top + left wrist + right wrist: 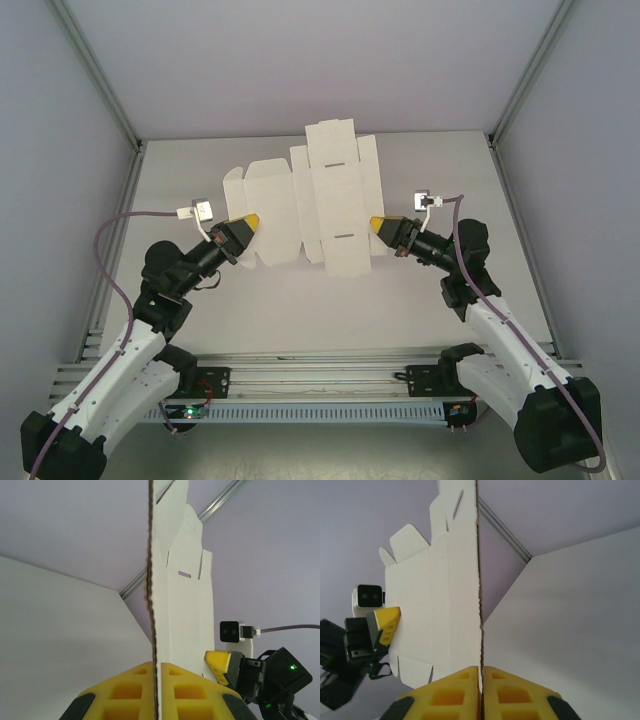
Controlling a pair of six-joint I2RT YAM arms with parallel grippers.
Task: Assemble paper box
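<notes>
– Top external first: where is the paper box [320, 200]?
– Stretched between the two sets of jaws as a flat die-cut sheet, panels and flaps unfolded. The left gripper [250, 222] is pinched together on one side edge and the right gripper [378, 224] on the opposite edge. The card runs straight out ahead of each pair of fingertips toward the other pair. It looks lifted off the table [300, 320] (its far flap overlaps the back wall [300, 60] in that view).
– And from the wrists?
– Each wrist camera sees the card edge-on, a thin line nipped between its own yellow pads [130, 685], with the other gripper across the sheet.
– How will it handle?
– Light, I'd judge, and thin enough to bow or crease if the jaws push toward each other. Under gentle outward tension it should lie flat. The surface looks smooth, so a shallow nip could slip.
– Where to take hold?
– On a full panel beside a score line, seated deep between the pads. Avoid the small tabs, which would likely bend or tear first.
</notes>
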